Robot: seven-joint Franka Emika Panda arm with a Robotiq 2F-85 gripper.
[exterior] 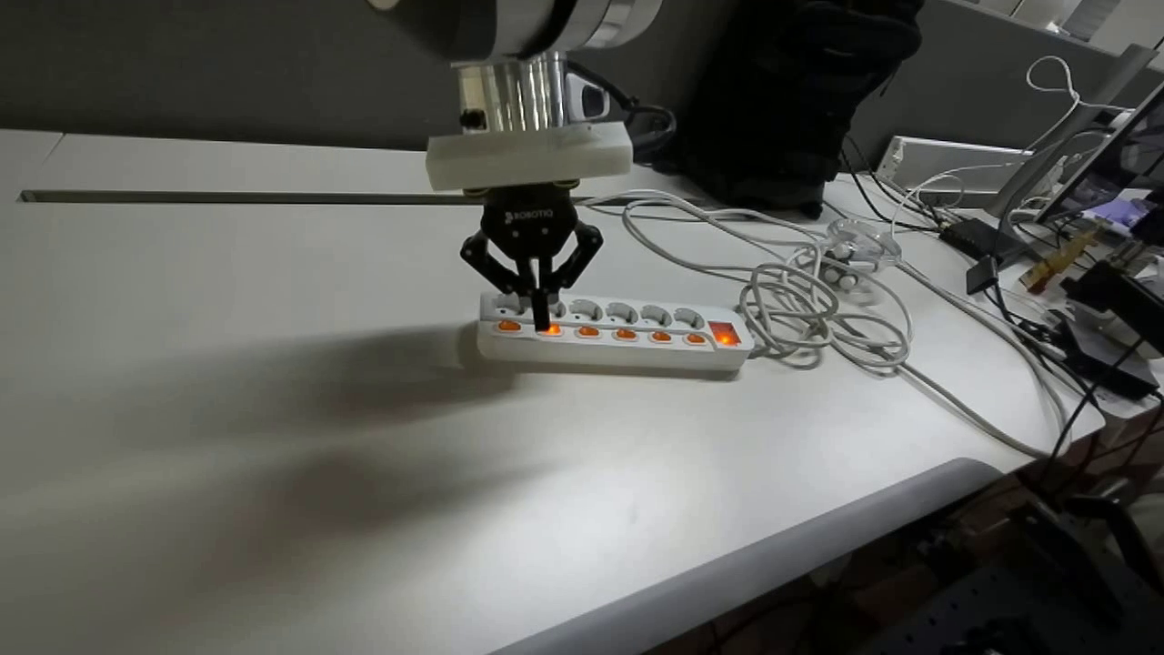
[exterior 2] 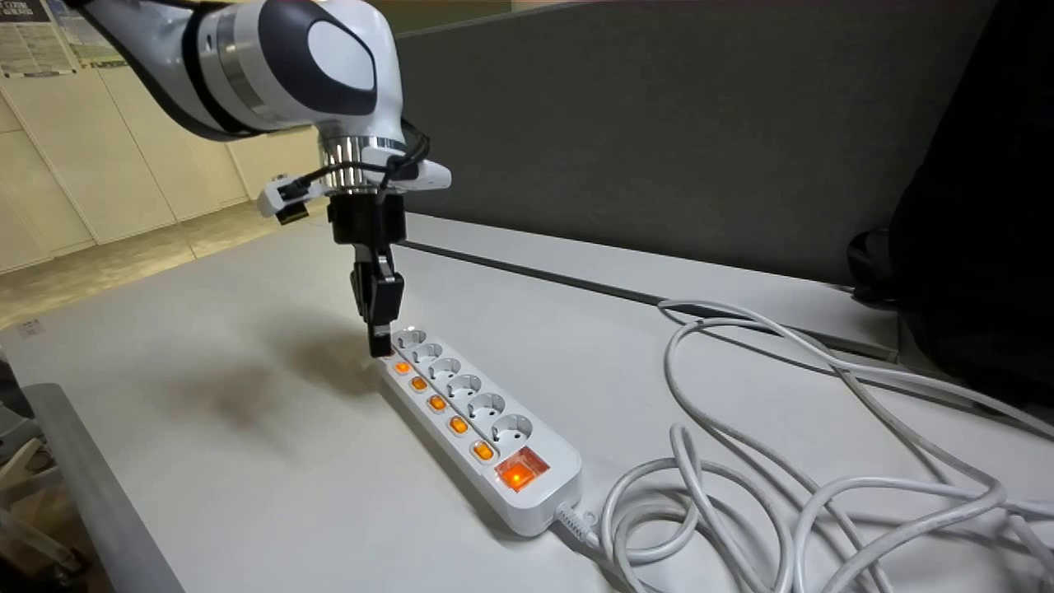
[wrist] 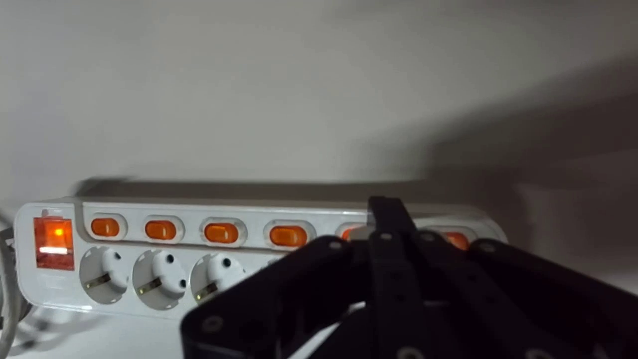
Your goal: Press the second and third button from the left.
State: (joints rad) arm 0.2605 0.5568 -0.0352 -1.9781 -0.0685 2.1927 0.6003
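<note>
On the table [exterior: 627, 518] lies the strip [exterior: 618, 356], orange buttons [exterior: 625, 335] along its near side in an exterior view and a glowing switch [exterior: 725, 334] at the right. The end effector [exterior: 542, 318], marked ROBOTIQ, is clenched, its tip at the second button [exterior: 554, 330] from the left; whether they touch I cannot tell. The third button [exterior: 588, 332] shows beside it. Farther back come looped cord [exterior: 793, 309], a black bag [exterior: 773, 100] and a partition [exterior: 273, 64]; the posters' [exterior 2: 37, 41] print is too small to read.
</note>
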